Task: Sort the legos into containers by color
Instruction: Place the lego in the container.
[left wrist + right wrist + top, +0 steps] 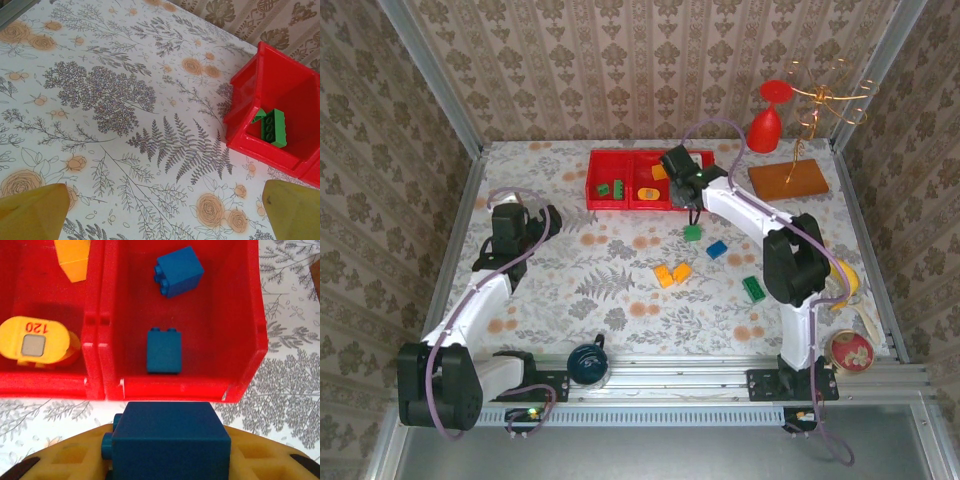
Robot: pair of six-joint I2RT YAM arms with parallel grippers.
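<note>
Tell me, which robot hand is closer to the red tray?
Right. The right gripper holds a blue lego at the near edge of the tray; the left gripper hangs open off to its left.

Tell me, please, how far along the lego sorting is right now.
Done: green bricks sit in the red tray's left compartment, orange pieces in the middle, two blue bricks in the right. In hand: the right tool holds a third blue brick just outside that compartment. Left on the table: two green legos, one blue lego, two orange legos.
</note>
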